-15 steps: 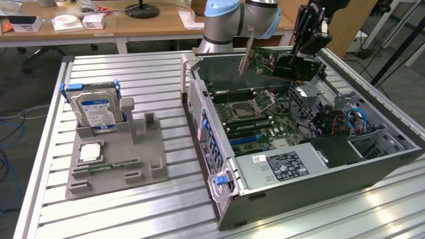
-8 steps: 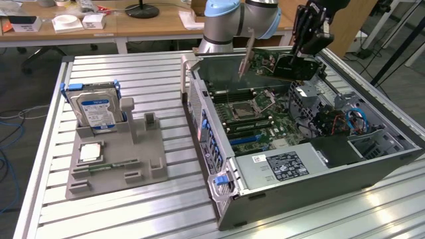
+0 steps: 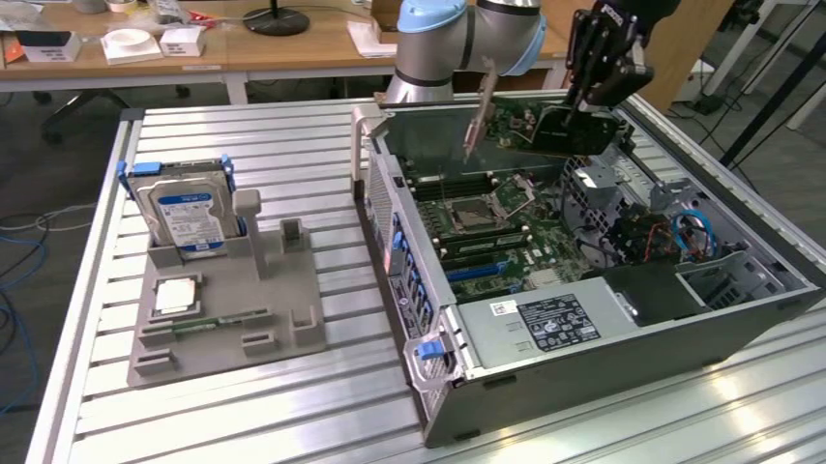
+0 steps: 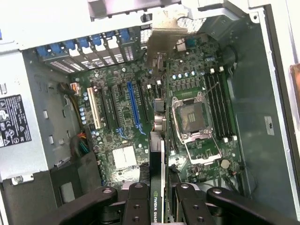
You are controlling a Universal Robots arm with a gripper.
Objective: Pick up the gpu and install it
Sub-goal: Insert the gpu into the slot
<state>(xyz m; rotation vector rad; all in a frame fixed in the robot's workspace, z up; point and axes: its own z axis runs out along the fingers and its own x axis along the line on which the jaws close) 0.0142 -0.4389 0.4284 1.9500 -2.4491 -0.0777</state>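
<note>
The pincer (image 4: 159, 199) is pinching the gpu (image 4: 157, 154) by its upper edge, one finger pressing on each flat face. In the wrist view the card is showing edge-on, running away from the fingers toward its silver bracket (image 4: 161, 40).

In the exterior view the pincer (image 3: 597, 97) is carrying the gpu (image 3: 552, 128) over the far part of the open computer case (image 3: 722, 319), clear of the motherboard (image 3: 497, 237). The silver bracket (image 3: 481, 108) is pointing toward the exterior view's left, at the case's rear wall.

As I judge it, the card is hanging over the board between the CPU socket (image 4: 192, 117) and the long blue slot (image 4: 135, 105), not over any slot I can name. Doing this step well is calling for keeping the card upright and parallel to the slots, with the bracket lining up with a rear opening. Any tilt is risking the card's edge catching on parts of the board.

On the exterior view's left the grey holder (image 3: 232, 319) is sitting on the tabletop (image 3: 258, 135), well apart from the case, with the hard drive (image 3: 188, 213) standing in it.
</note>
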